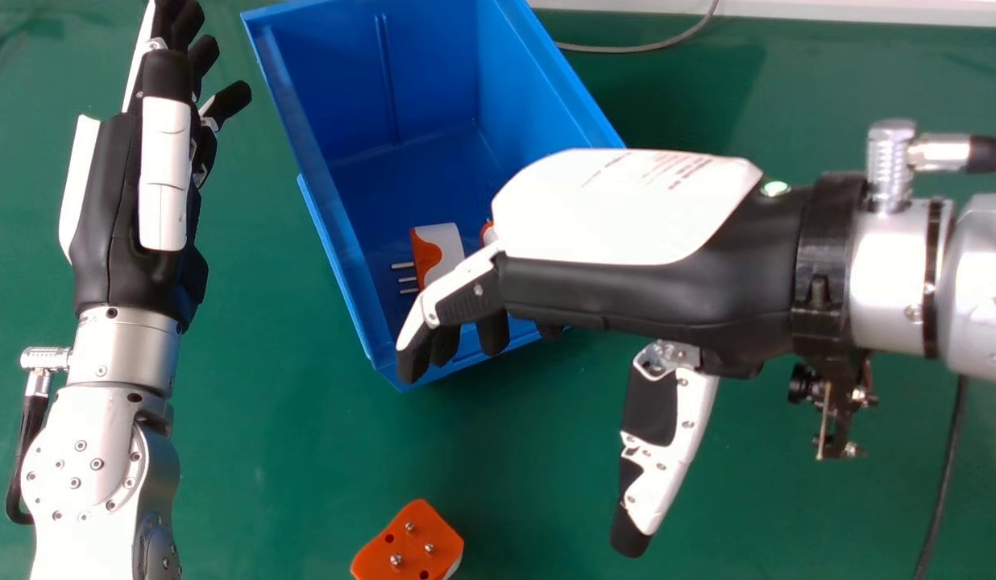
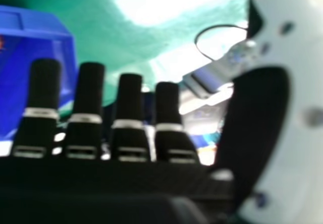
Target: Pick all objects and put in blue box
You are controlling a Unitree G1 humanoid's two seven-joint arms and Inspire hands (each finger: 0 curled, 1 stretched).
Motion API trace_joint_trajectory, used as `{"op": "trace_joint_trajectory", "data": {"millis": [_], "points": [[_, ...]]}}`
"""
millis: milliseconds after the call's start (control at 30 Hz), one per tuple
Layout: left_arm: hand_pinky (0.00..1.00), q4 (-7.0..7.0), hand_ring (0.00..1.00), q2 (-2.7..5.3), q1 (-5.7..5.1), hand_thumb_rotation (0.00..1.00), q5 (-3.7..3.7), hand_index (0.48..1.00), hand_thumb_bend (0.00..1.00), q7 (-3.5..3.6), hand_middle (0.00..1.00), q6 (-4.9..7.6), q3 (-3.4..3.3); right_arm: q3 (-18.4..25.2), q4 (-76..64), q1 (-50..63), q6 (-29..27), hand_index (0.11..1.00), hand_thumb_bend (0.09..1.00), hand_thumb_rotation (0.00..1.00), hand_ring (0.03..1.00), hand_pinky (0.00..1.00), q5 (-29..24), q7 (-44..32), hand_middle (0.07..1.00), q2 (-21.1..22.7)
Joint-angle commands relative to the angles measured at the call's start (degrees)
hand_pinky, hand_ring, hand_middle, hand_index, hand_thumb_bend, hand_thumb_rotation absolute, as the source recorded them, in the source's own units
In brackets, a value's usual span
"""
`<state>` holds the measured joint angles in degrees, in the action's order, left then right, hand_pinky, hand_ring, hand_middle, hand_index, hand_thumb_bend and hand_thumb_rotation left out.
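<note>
In the head view my right hand (image 1: 627,242) is over the near right part of the blue box (image 1: 345,266), its fingers relaxed and its thumb pointing toward the near side. An orange and white plug (image 1: 441,250) lies inside the box, partly behind that hand, with a bit of another orange and white object beside it. A second orange plug (image 1: 409,544) lies on the table at the near edge, pins up. My left hand (image 1: 135,177) is left of the box with fingers extended. The right hand view has my right hand (image 2: 131,113) with the blue box (image 2: 38,24).
The green table (image 1: 264,451) surrounds the box. A grey cable (image 1: 651,47) runs behind the box by the white far edge, and a black cable (image 1: 945,475) lies at the right, beneath the right forearm.
</note>
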<state>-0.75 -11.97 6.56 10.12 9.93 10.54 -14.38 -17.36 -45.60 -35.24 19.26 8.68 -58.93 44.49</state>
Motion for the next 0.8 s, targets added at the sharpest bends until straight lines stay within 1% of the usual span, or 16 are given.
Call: {"op": "trace_joint_trajectory", "data": {"millis": [0,67,100,167,233,267,333,367,400,500,633,700,767], "points": [[0.89,-0.94,0.98,-0.6,0.78,0.98,0.02,0.971,0.87,0.04,1.0,0.69,-0.05,-1.2,-1.5,0.1,-1.6,0.728,0.938,0.08,0.657,0.52,1.8,0.8,0.742,-0.1],[0.89,-1.16,0.98,-0.61,0.66,0.98,-0.2,0.97,0.87,-0.09,0.99,0.68,0.03,-2.6,-1.5,0.1,-1.7,0.725,0.94,0.07,0.656,0.52,2.6,0.5,0.741,-0.4],[0.89,-1.26,0.98,-0.55,0.64,0.98,-0.07,0.97,0.87,-0.1,0.99,0.59,0.03,-3.2,-1.5,0.8,-2.6,0.725,0.94,0.07,0.656,0.52,3.8,1.4,0.741,-0.9],[0.89,-1.34,0.98,-0.49,0.69,0.98,-0.07,0.97,0.87,-0.26,0.99,0.44,0.04,-5.2,-1.4,2.8,-5.2,0.726,0.933,0.07,0.66,0.53,6.8,3.5,0.744,-1.9],[0.89,-1.22,0.98,-0.54,0.75,0.98,0.14,0.97,0.87,0.0,0.99,0.61,0.08,-7.1,-1.1,4.7,-7.8,0.726,0.933,0.07,0.66,0.53,10.0,4.9,0.744,-2.7],[0.89,-1.13,0.98,-0.59,0.79,0.98,0.21,0.968,0.87,0.18,0.99,0.79,0.1,-8.0,-1.0,5.5,-9.0,0.718,0.898,0.07,0.656,0.52,11.5,5.3,0.741,-3.0],[0.89,-1.02,0.98,-0.68,0.85,0.98,0.16,0.968,0.87,0.34,0.99,0.96,0.15,-9.3,-0.7,7.2,-11.1,0.718,0.898,0.07,0.656,0.52,14.6,6.6,0.741,-3.8],[0.89,-0.99,0.98,-0.66,0.88,0.98,0.09,0.969,0.87,0.32,0.99,1.03,0.17,-9.7,-0.5,8.3,-12.2,0.712,0.861,0.05,0.656,0.52,16.0,7.4,0.74,-4.2],[0.89,-0.98,0.98,-0.63,0.91,0.98,-0.02,0.969,0.87,0.23,0.99,1.06,0.19,-10.0,-0.3,8.8,-12.8,0.712,0.861,0.05,0.656,0.52,16.9,7.5,0.74,-4.5],[0.9,-0.99,0.98,-0.43,0.97,0.99,-0.2,0.971,0.87,-0.11,1.0,1.09,0.22,-10.2,0.3,10.3,-14.9,0.684,0.824,0.03,0.657,0.53,18.9,8.1,0.736,-5.6],[0.9,-0.84,0.98,-0.42,1.0,0.99,-0.08,0.971,0.87,0.01,1.0,1.39,0.27,-10.2,1.6,12.9,-18.3,0.672,0.81,0.03,0.657,0.53,21.9,11.1,0.733,-7.7],[0.9,-0.85,0.98,-0.41,1.02,0.99,-0.17,0.972,0.87,-0.04,1.0,1.47,0.3,-10.7,2.8,13.8,-20.4,0.669,0.797,0.02,0.654,0.52,24.0,12.5,0.729,-8.6],[0.9,-0.97,0.98,-0.51,0.99,0.99,-0.03,0.972,0.87,0.13,1.0,1.24,0.35,-11.0,4.3,14.7,-23.1,0.669,0.797,0.02,0.654,0.52,26.7,14.6,0.729,-9.4]]}}
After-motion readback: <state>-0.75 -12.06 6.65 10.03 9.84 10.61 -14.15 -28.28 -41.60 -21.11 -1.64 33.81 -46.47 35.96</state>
